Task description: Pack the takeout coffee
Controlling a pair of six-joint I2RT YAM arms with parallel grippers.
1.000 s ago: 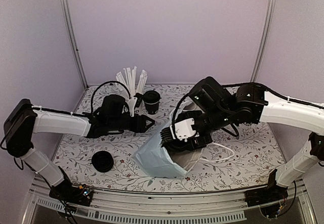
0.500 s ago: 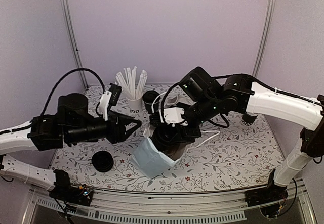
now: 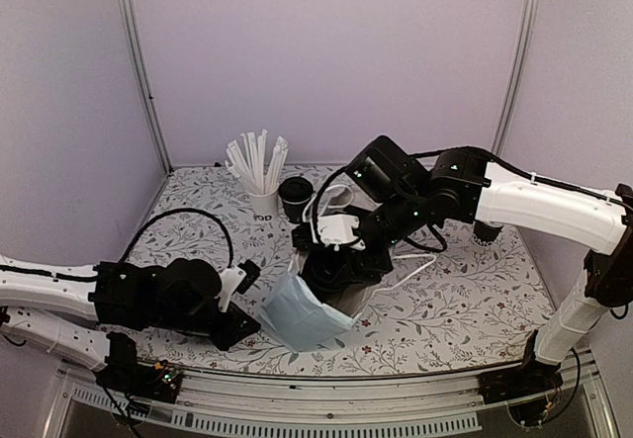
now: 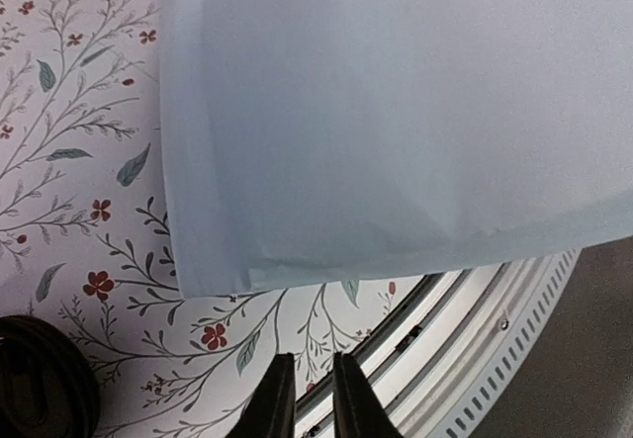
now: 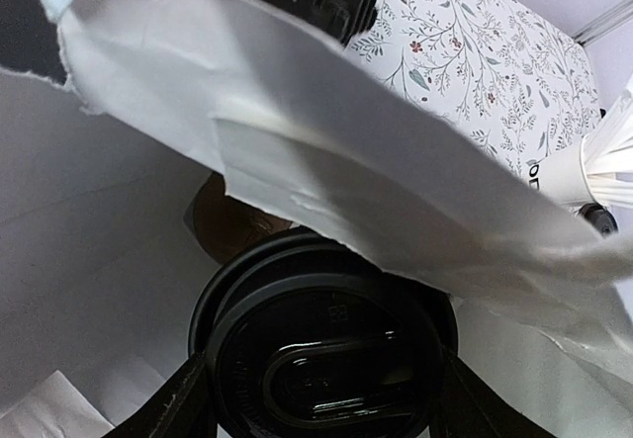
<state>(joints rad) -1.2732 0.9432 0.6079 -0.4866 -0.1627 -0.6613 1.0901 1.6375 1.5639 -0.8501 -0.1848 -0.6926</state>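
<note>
The takeout coffee [image 5: 326, 359], a brown cup with a black lid, sits in the mouth of the pale paper bag [image 3: 297, 314], lid facing the right wrist camera. My right gripper [image 5: 321, 384] is shut on it, one finger on each side of the lid. From above, that gripper [image 3: 336, 265] is at the bag's opening and hides the cup. My left gripper [image 4: 314, 398] hovers low near the front edge, just short of the bag's [image 4: 396, 112] bottom corner. Its fingers stand almost together with nothing between them. It shows from above as the left gripper [image 3: 242, 314].
A white cup of straws [image 3: 261, 201] and a black cup [image 3: 296, 199] stand at the back. A loose black lid lies beside the left fingers. The bag's white handles [image 3: 420, 265] trail right. The table's front rail [image 4: 475, 300] is just past the left gripper.
My left arm swung down from above the table to the front edge by the bag's bottom corner, and its jaws closed in. The bag slid slightly left with the right gripper still inside.
</note>
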